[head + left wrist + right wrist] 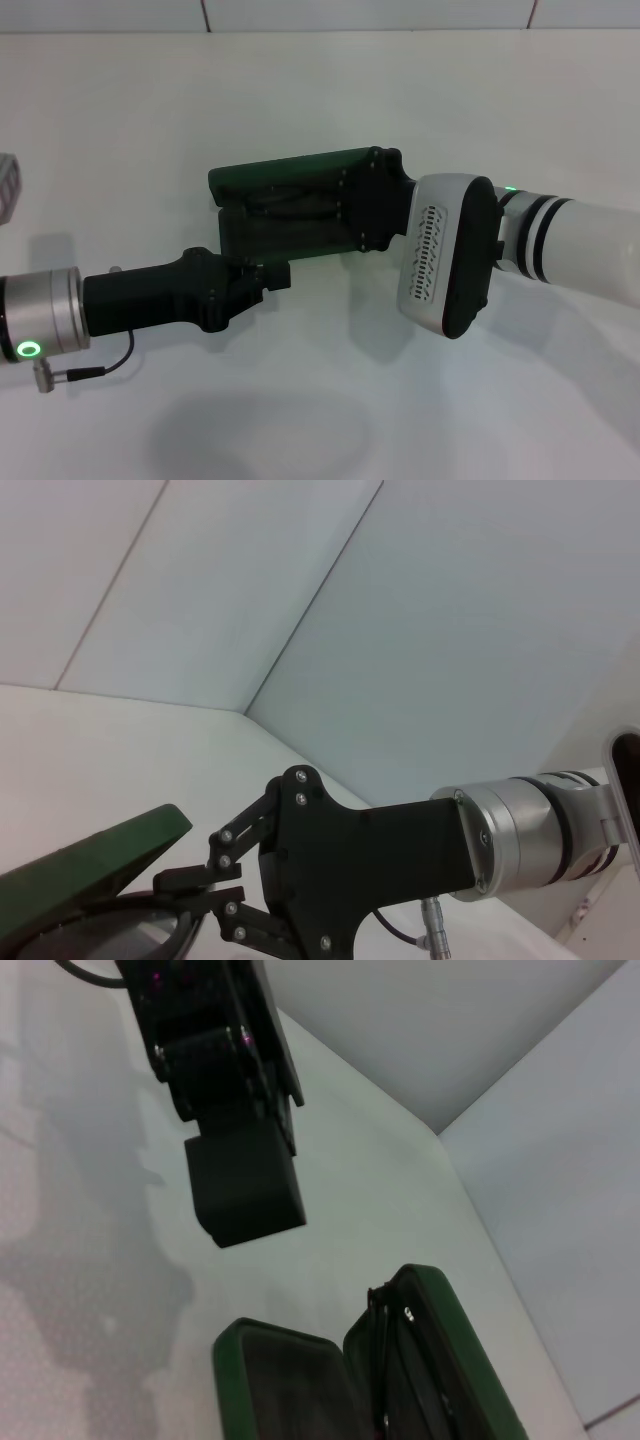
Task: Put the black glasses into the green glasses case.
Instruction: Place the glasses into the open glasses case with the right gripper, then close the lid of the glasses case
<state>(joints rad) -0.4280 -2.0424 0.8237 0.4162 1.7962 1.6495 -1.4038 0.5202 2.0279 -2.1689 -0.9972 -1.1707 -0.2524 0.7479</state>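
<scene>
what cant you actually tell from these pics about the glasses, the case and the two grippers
- Black glasses: only dark curved shapes inside the green glasses case in the head view; the right gripper covers the case's right end, so how they sit is unclear.
- Left wrist view: lens cut off by the picture's edge.
- Right gripper: whether it pinches anything is hidden by its own body.
- Left gripper: fingers too dark against the case to read.

Your left arm (45,320) shows a silver cuff, green ring light and thin black cable; your right arm (560,245) is white, black-banded, with a vented wrist housing.
</scene>
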